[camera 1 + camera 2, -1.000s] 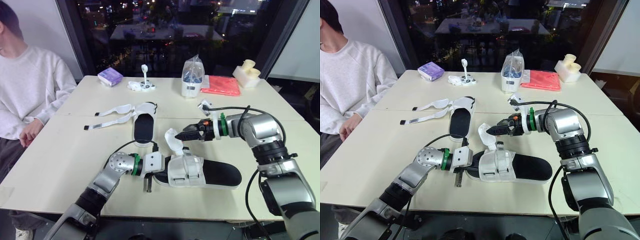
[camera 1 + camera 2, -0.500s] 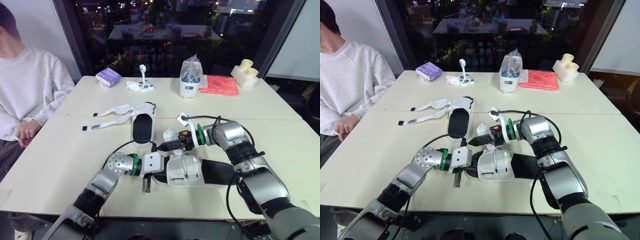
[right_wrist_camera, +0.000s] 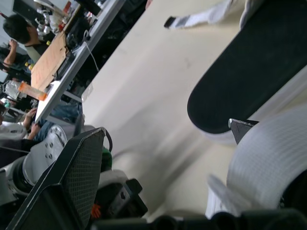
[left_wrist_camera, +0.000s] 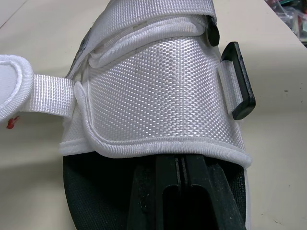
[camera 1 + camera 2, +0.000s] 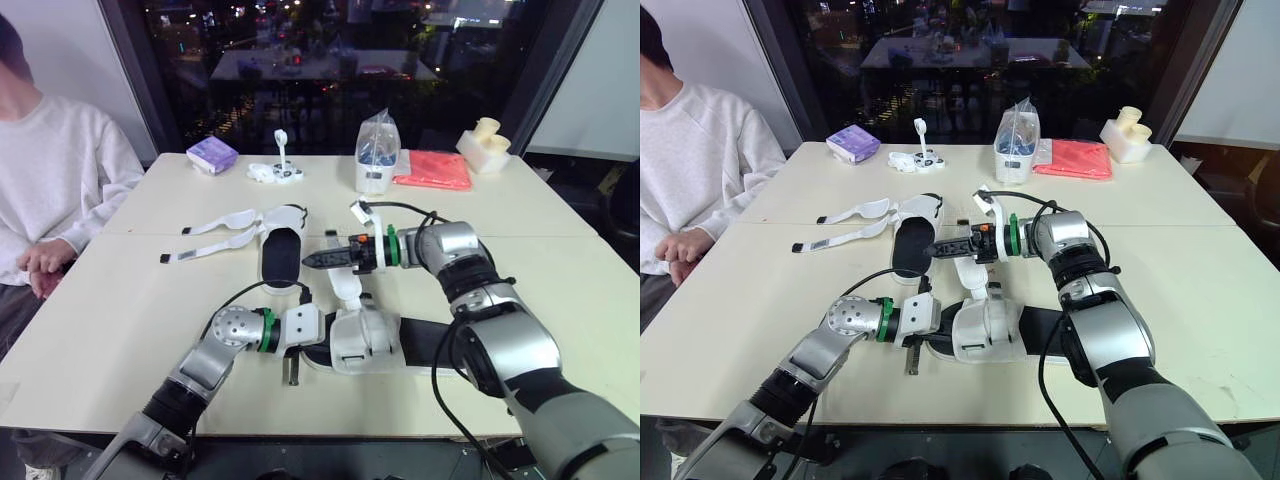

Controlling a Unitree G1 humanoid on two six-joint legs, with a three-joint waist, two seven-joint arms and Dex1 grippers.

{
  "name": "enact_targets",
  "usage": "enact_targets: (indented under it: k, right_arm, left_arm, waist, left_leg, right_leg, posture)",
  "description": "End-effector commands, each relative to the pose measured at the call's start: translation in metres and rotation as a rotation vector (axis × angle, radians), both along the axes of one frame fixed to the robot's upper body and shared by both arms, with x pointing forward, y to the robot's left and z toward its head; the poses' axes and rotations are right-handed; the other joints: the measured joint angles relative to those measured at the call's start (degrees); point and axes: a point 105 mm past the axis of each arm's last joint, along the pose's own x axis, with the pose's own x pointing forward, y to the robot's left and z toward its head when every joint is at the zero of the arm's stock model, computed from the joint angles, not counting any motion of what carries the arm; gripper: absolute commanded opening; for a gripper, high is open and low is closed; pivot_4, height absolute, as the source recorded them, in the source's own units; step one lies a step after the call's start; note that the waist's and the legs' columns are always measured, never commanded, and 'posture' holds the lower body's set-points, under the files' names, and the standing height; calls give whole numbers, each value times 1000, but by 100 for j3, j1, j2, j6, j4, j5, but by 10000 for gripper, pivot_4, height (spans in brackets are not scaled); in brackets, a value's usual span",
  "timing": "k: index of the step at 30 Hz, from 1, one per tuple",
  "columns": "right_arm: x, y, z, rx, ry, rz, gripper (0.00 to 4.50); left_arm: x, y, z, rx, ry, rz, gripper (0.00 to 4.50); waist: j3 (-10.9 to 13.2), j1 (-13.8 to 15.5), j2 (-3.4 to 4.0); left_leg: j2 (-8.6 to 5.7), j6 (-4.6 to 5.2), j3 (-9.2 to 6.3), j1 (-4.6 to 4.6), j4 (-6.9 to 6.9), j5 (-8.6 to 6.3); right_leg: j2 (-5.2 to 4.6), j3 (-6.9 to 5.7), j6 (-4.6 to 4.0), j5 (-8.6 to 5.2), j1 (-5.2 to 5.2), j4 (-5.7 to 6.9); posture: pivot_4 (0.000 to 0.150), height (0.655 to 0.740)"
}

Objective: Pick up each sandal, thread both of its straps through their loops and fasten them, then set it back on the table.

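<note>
The near sandal [image 5: 365, 340], white upper on a black sole, lies at the table's front. My left gripper [image 5: 316, 338] is shut on the end of its sole [image 4: 96, 191]. One strap [image 5: 345, 282] rises from it to my right gripper [image 5: 312, 260], which is level above the table, pointing left. In the right wrist view one finger [image 3: 76, 177] stands far from the white strap [image 3: 268, 158], so the gripper is open. A black loop [image 4: 238, 79] sits on the upper's side. The second sandal [image 5: 285, 250] lies behind, straps [image 5: 215, 225] spread out to the left.
A person in a white sweater [image 5: 60, 180] sits at the table's left edge. Along the far edge stand a purple box [image 5: 212, 154], a small white object [image 5: 278, 172], a clear bag [image 5: 375, 160], a red cloth [image 5: 437, 170] and a cream object [image 5: 483, 140].
My right gripper has swung left across the near sandal, and the strap now stands up and leans left with it. The left gripper keeps its hold.
</note>
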Motion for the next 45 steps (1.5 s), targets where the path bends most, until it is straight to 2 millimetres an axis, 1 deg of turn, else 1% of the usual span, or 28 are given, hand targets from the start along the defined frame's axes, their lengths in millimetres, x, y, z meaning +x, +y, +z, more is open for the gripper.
enact_targets:
  k: [1, 2, 4, 6, 7, 8, 12, 14, 16, 18, 20, 24, 28, 31, 34, 35, 37, 38, 39, 41, 42, 45]
  right_arm:
    - [3, 0, 25, 43, -69, 1, 35687]
    - [4, -1, 27, 47, -76, 1, 31549]
    - [4, -1, 31, 53, -85, 0, 20610]
    - [5, -2, 35, 62, -93, -4, 11199]
    - [5, -3, 38, 66, -99, -5, 5434]
    - [4, -4, 41, 70, -104, -5, 593]
    - [-3, -10, 50, 73, -130, 10, 593]
    - [-16, -16, 56, 73, -162, 43, 593]
    - [-31, -20, 55, 51, -200, 62, 593]
    - [-55, -25, 50, 26, -229, 90, 593]
    - [-80, -27, 40, -2, -257, 120, 593]
    - [-118, -25, 18, -23, -284, 148, 593]
    - [-141, -21, 1, -24, -270, 167, 593]
    - [-150, -18, -18, -46, -227, 176, 593]
    - [-157, -17, -33, -77, -204, 186, 8530]
    - [-159, -19, -38, -100, -197, 194, 12527]
    - [-166, -23, -47, -154, -210, 222, 22020]
    - [-171, -27, -50, -188, -225, 244, 27802]
    - [-175, -31, -52, -207, -233, 261, 31621]
    - [-185, -42, -54, -240, -237, 284, 42264]
    - [-190, -48, -55, -255, -233, 294, 44497]
    - [-204, -63, -56, -300, -216, 326, 44497]
  left_arm:
    - [-8, 2, -36, 102, 99, 20, 0]
    - [-8, 2, -36, 101, 100, 19, 0]
    - [-8, 2, -36, 100, 100, 17, 0]
    - [-9, 1, -36, 100, 102, 14, 0]
    - [-9, 1, -36, 100, 102, 13, 0]
    - [-9, 1, -36, 100, 103, 12, 0]
    - [-10, 1, -37, 101, 107, 9, 0]
    - [-10, 0, -37, 97, 115, 11, 0]
    - [-10, 0, -37, 87, 128, 17, 0]
    - [-11, 0, -36, 74, 144, 22, 0]
    - [-12, 0, -36, 72, 152, 22, 0]
    - [-14, 0, -37, 68, 175, 18, 0]
    - [-15, 1, -37, 68, 186, 19, 0]
    - [-14, 2, -36, 69, 189, 19, 0]
    - [-14, 3, -35, 71, 192, 20, 0]
    - [-14, 3, -35, 72, 193, 21, 0]
    - [-14, 3, -35, 74, 193, 22, 0]
    - [-14, 3, -34, 75, 192, 21, 0]
    - [-14, 4, -34, 75, 193, 21, 0]
    - [-15, 4, -34, 74, 196, 24, 0]
    - [-15, 5, -34, 74, 197, 25, 0]
    - [-14, 6, -34, 76, 200, 30, 0]
  waist:
    - [0, 0, 0]
    - [0, 1, 0]
    - [0, 1, 0]
    - [0, 0, 0]
    - [0, 0, 0]
    - [0, -1, 1]
    - [1, 5, 1]
    - [1, 18, 1]
    - [0, 18, 1]
    - [0, 25, 1]
    - [0, 25, 2]
    - [-3, 14, 3]
    - [-3, 16, 3]
    - [-3, 12, 3]
    - [-3, 6, 3]
    - [-3, 9, 3]
    - [-3, 11, 3]
    - [-3, 13, 3]
    - [-3, 9, 2]
    - [-3, 12, 2]
    - [-4, 8, -2]
    - [-4, 9, -3]
  left_leg:
    - [0, 0, 0, 0, 0, 0]
    - [0, 0, 0, 0, 0, 0]
    - [0, 0, 0, 0, 0, 0]
    - [-1, 0, 0, 0, 0, 0]
    - [-1, 0, 1, 0, 0, 0]
    - [-1, 0, 0, 0, 0, 0]
    - [-2, 0, 1, 0, 0, 0]
    - [-2, -1, -1, -1, 0, -1]
    - [-3, -1, -6, -2, -1, -2]
    - [-6, -1, -6, -3, -2, -3]
    - [-6, -5, -7, -2, -3, -6]
    - [-5, -11, -8, -1, -6, -14]
    - [-5, -10, -8, -1, -6, -15]
    - [-5, -3, -9, -2, -8, -19]
    - [-5, 11, -6, -2, -11, -12]
    - [-5, 12, -6, -2, -11, -11]
    - [-5, 13, -7, -2, -11, -11]
    - [-5, 14, -7, -2, -10, -12]
    - [-5, 17, -7, -2, -10, -13]
    - [-5, 25, -7, -2, -10, -18]
    - [-5, 25, -8, -2, -11, -18]
    - [-2, 30, -9, -1, -11, -21]
  right_leg:
    - [0, 0, 0, 0, 0, 0]
    - [0, 0, 0, 0, 0, 0]
    - [-1, 0, 0, 0, 1, 0]
    - [-1, 1, 0, 0, 0, 0]
    - [-1, 1, 0, 0, 0, 0]
    - [-1, 1, 0, 0, 0, 1]
    - [-3, 2, 0, 0, -1, 0]
    - [-5, 2, 0, 0, -2, -1]
    - [-7, 1, 0, 0, 1, -7]
    - [-12, 1, 1, 0, 3, -10]
    - [-15, -2, 2, 1, 3, -11]
    - [-18, -5, 9, 5, 5, -16]
    - [-17, -5, 12, 6, 2, -16]
    - [-16, -5, 13, 5, 2, -21]
    - [-14, -4, 13, 4, 2, -23]
    - [-13, -4, 13, 4, 2, -23]
    - [-13, -5, 14, 4, 3, -23]
    - [-13, -5, 13, 4, 2, -24]
    - [-13, -5, 14, 3, 3, -25]
    - [-13, -4, 17, 2, 3, -27]
    - [-12, -4, 20, -1, 3, -27]
    - [-12, -4, 21, -1, 7, -28]
  posture:
    - [1500, 7400]
    - [1500, 7400]
    - [1500, 7400]
    - [1500, 7400]
    - [1500, 7400]
    - [1500, 7400]
    - [1500, 7400]
    - [1500, 7400]
    - [1500, 7400]
    - [1500, 7400]
    - [1500, 7400]
    - [1500, 7400]
    - [1500, 7400]
    - [1500, 7400]
    - [1500, 7400]
    - [1500, 7400]
    - [1500, 7400]
    - [1500, 7400]
    - [1500, 7400]
    - [1500, 7400]
    - [1500, 7400]
    - [1500, 7400]
